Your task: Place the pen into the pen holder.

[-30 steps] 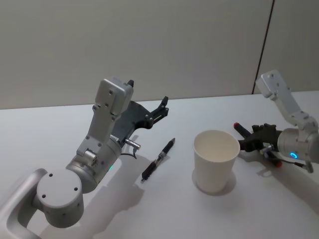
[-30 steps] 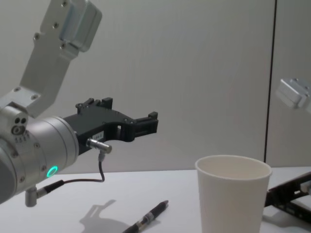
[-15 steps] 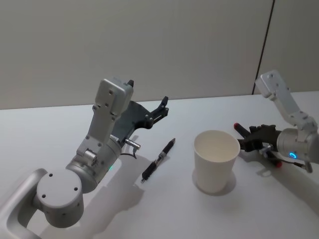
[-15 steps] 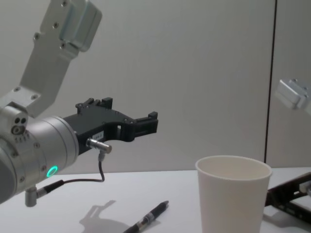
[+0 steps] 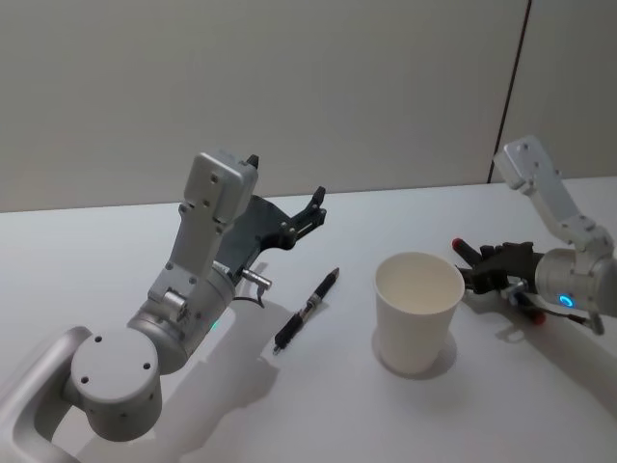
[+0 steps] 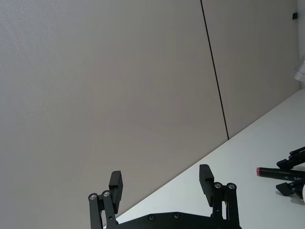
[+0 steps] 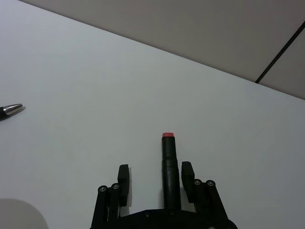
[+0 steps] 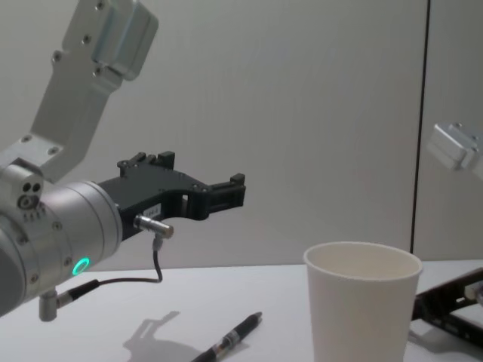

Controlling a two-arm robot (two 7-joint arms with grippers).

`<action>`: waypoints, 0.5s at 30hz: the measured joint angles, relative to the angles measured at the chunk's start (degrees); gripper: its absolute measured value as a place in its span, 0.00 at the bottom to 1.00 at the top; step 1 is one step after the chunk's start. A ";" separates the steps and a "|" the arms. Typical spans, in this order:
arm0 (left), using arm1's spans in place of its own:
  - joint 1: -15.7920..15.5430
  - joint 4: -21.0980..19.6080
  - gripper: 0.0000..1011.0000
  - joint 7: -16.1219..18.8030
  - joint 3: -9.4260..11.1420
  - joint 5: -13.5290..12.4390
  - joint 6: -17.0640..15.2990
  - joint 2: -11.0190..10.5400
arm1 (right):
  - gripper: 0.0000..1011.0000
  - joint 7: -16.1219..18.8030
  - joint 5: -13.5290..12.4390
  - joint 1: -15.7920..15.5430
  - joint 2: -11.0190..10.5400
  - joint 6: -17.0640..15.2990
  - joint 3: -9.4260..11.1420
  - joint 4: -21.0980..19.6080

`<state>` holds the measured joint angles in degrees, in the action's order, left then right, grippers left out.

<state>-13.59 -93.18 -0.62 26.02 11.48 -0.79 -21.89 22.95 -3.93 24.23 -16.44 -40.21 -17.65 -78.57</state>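
Lying beside the pen holder (image 5: 416, 318), the pen (image 5: 307, 311) is untouched; left hand (image 5: 314, 209) hovers spread, right hand (image 7: 155, 171) spread around a marker (image 7: 169, 162).

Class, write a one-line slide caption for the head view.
Left gripper raised open; black pen lying left of the white paper cup; right gripper beside it, open around a red-tipped marker.
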 joint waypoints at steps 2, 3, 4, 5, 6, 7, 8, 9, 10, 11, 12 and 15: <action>0.00 0.00 0.99 0.00 0.00 0.00 0.00 0.00 | 0.66 -0.01 0.00 0.00 0.00 -0.01 0.00 0.01; 0.00 0.00 0.99 0.00 0.00 0.00 0.00 0.00 | 0.65 -0.01 0.01 0.00 0.00 -0.01 0.00 0.01; 0.00 0.00 0.99 0.00 0.00 0.00 0.00 0.00 | 0.65 -0.03 0.01 0.00 0.00 -0.01 0.00 0.02; 0.00 0.00 0.99 0.00 0.00 0.00 0.00 0.00 | 0.65 -0.03 0.01 0.00 0.00 -0.01 0.00 0.02; 0.00 0.00 0.99 0.00 0.00 0.00 0.00 0.00 | 0.64 -0.04 0.01 0.00 0.00 -0.02 0.00 0.03; 0.00 0.00 0.99 0.00 0.00 0.00 0.00 0.00 | 0.63 -0.04 0.01 0.00 0.00 -0.02 0.00 0.03; 0.00 0.00 0.99 0.00 0.00 0.00 0.00 0.00 | 0.63 -0.05 0.00 0.00 0.00 -0.02 0.00 0.04; 0.00 0.00 0.99 0.00 0.00 0.00 0.00 0.00 | 0.61 -0.05 0.00 0.00 0.00 -0.02 0.00 0.05; 0.00 0.00 0.99 0.00 0.00 0.00 0.00 0.00 | 0.61 -0.05 0.01 0.00 0.00 -0.02 0.00 0.05; 0.00 0.00 0.99 0.00 0.00 0.00 0.00 0.00 | 0.61 -0.05 0.01 0.00 0.00 -0.03 0.01 0.05; 0.00 0.00 0.99 0.00 0.00 0.00 0.00 0.00 | 0.60 -0.05 0.01 0.00 0.00 -0.04 0.00 0.05; 0.00 0.00 0.99 0.00 0.00 0.00 0.00 0.00 | 0.58 -0.05 0.01 0.00 0.00 -0.05 0.00 0.05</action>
<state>-13.59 -93.18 -0.62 26.02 11.48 -0.79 -21.89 22.90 -3.92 24.22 -16.44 -40.26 -17.65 -78.52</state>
